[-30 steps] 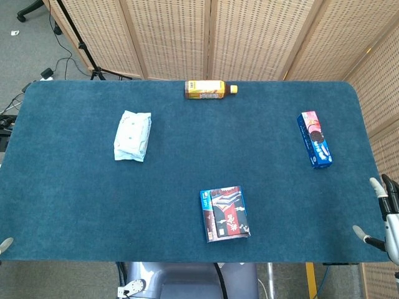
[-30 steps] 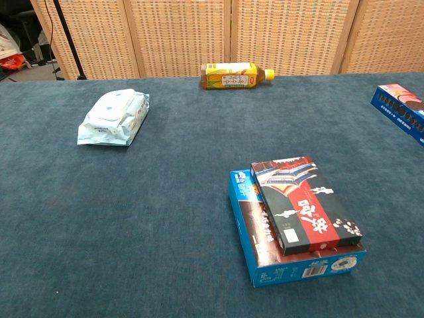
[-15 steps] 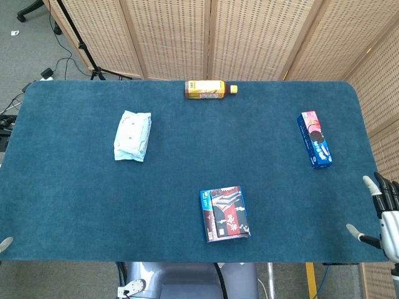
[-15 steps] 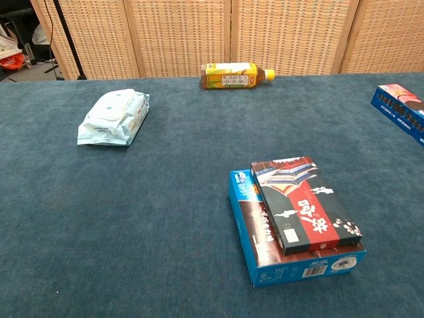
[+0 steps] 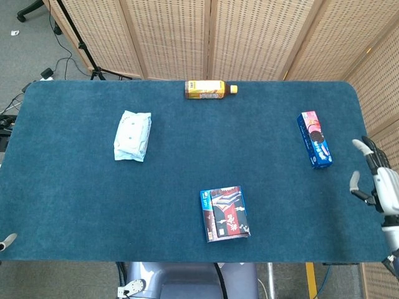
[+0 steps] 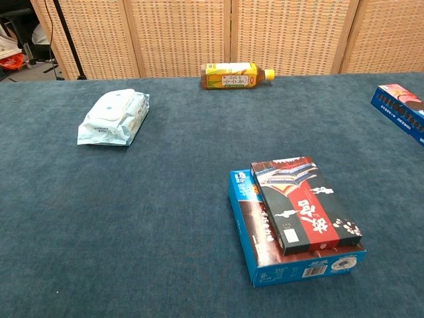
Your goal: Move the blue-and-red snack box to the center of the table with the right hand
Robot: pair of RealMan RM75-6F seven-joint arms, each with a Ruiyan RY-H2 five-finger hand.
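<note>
The blue-and-red snack box [image 5: 315, 139] lies flat near the table's right edge; the chest view shows only its end [image 6: 401, 111] at the right border. My right hand [image 5: 374, 180] hovers off the right edge, just right of and nearer than the box. Its fingers are spread and hold nothing, and it does not touch the box. Of my left hand, only a fingertip [image 5: 7, 241] shows at the front left corner. Neither hand appears in the chest view.
A blue box with a red-and-black box on it [image 5: 225, 213] lies front centre. A white wipes pack [image 5: 133, 135] is at the left, and a yellow-labelled bottle [image 5: 209, 89] lies on its side at the far edge. Wicker screens stand behind the blue table [image 5: 187, 162].
My right hand has moved away from the front right corner along the right edge, closer to the snack box. Nothing on the table has shifted.
</note>
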